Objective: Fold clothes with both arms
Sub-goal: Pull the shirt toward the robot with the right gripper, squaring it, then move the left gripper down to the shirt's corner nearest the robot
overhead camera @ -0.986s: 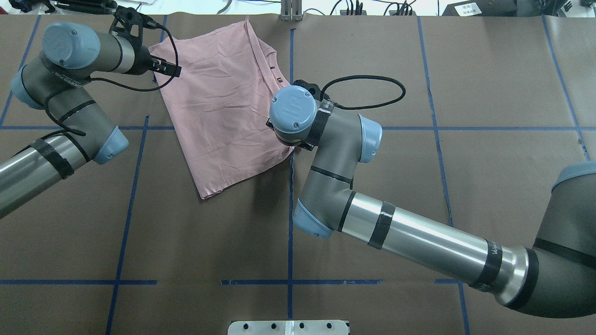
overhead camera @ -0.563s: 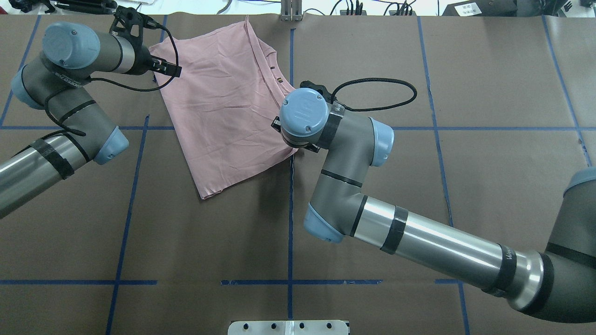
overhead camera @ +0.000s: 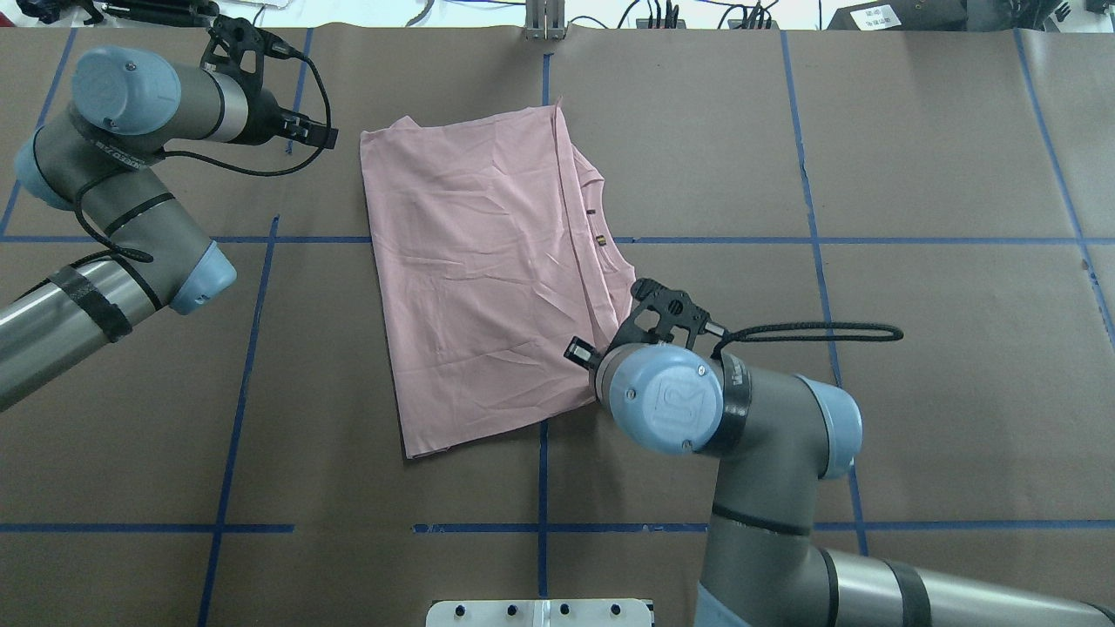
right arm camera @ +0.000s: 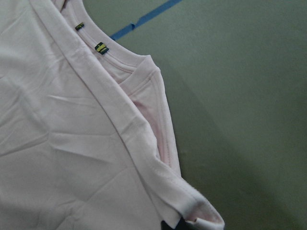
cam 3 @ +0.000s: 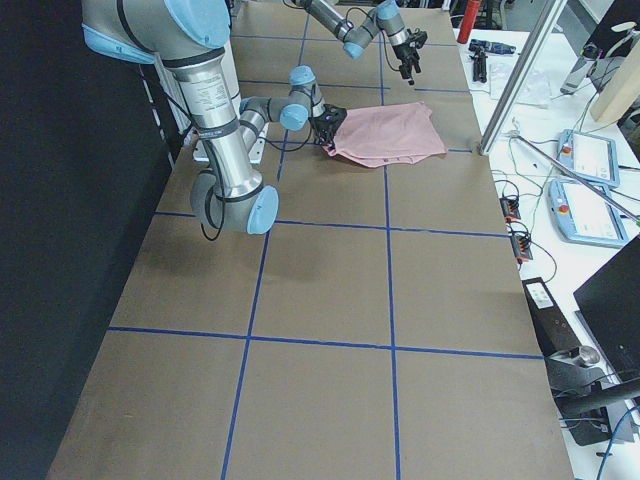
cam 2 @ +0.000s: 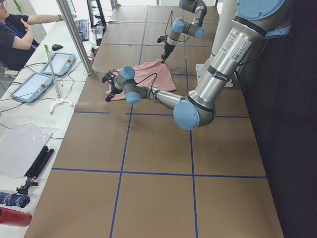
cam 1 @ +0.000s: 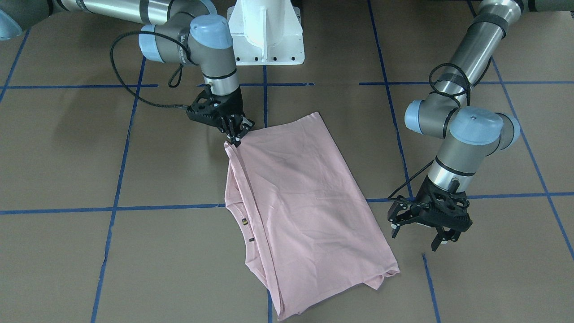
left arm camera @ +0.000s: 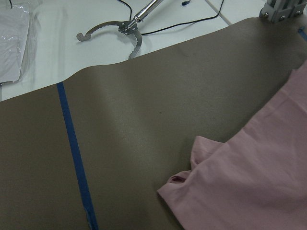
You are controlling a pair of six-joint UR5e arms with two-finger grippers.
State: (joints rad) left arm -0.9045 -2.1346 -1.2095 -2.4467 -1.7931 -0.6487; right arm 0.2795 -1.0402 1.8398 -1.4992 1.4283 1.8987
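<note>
The pale pink T-shirt (overhead camera: 488, 279) lies folded lengthwise on the brown table, its print hidden and its neck labels (cam 1: 244, 221) showing. My right gripper (cam 1: 235, 137) is shut on the shirt's near corner by the collar. In the overhead view the right wrist hides that gripper. The right wrist view shows the folded edge and collar (right arm camera: 144, 81). My left gripper (cam 1: 415, 237) is open and empty, above bare table a short way beside the shirt's far corner (left arm camera: 192, 184). The left gripper also shows in the overhead view (overhead camera: 314, 132).
The white pedestal base (cam 1: 264, 36) stands at the robot's edge of the table. Blue tape lines (overhead camera: 253, 348) grid the brown surface. A metal post (overhead camera: 544, 22) stands at the far edge. An operator (cam 2: 17, 34) and tablets (cam 2: 59, 62) are beyond that edge.
My right arm has pulled back toward the robot, dragging the shirt nearer and to the right and turning it. The shirt's far corner now lies clear of my left gripper, which barely moved.
</note>
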